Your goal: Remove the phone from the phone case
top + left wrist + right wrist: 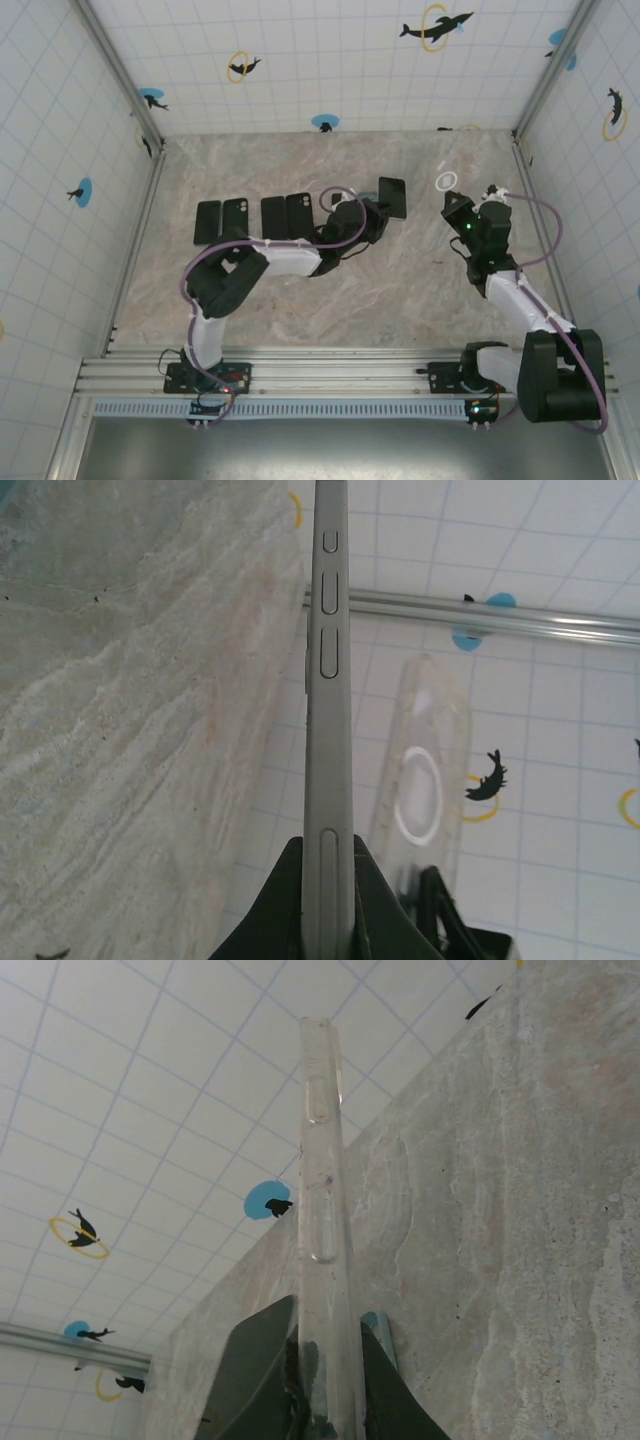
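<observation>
left jaws clenched on phone (327, 730), edge-on between them | right jaws clenched on clear phone case (322, 1260)

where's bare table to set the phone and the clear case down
Widest bare patch: the marble table in front, between the arms and the near rail. The far strip along the back wall is free too. Crowded: the row of dark phones left of centre. The left end effector holds the phone, the right end effector the clear case.
</observation>
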Controlling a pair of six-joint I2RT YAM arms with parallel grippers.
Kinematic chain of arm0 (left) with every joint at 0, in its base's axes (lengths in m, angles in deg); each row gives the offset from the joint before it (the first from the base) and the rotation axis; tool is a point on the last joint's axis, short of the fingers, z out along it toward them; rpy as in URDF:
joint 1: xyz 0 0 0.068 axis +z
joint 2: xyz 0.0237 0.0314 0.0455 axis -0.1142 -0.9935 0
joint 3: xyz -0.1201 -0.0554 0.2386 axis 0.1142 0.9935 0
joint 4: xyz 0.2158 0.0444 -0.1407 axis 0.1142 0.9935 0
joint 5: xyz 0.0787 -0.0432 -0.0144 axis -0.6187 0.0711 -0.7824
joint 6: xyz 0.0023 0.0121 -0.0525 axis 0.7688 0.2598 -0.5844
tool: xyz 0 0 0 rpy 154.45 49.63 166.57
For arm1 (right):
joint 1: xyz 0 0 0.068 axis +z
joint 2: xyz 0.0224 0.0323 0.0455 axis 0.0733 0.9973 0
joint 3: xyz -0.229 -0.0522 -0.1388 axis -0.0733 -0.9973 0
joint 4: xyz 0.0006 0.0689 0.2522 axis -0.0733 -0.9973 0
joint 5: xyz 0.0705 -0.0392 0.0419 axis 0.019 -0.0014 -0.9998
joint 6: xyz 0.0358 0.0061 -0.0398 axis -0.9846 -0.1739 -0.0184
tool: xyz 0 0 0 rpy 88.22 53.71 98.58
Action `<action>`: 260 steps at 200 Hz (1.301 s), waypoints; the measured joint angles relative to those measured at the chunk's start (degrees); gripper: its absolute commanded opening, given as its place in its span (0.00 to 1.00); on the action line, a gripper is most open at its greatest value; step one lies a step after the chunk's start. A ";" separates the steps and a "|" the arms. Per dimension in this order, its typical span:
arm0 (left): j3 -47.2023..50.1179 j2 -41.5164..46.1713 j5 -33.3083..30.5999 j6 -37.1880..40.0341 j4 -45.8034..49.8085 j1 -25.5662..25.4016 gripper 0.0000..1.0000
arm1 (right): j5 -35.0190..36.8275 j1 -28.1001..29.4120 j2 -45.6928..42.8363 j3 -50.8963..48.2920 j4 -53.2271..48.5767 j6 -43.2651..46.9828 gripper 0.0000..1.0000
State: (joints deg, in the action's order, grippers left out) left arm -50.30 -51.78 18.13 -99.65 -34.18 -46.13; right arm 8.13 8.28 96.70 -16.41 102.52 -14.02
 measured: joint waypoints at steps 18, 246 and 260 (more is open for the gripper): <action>-2.73 -2.84 -0.09 -0.07 -0.48 -0.11 0.00 | -0.50 -1.22 0.04 0.59 -0.55 0.94 0.00; -30.40 -28.92 0.02 -9.11 7.06 -0.52 0.00 | -1.07 -4.59 2.49 0.98 -4.46 4.15 0.00; -30.49 -28.92 0.17 -10.03 7.34 -0.55 0.00 | -1.09 -4.59 2.91 0.98 -4.50 4.13 0.00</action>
State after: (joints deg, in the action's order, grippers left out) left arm -80.79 -80.70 18.30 -109.68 -26.83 -46.67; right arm 7.03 3.69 99.61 -15.43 98.02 -9.89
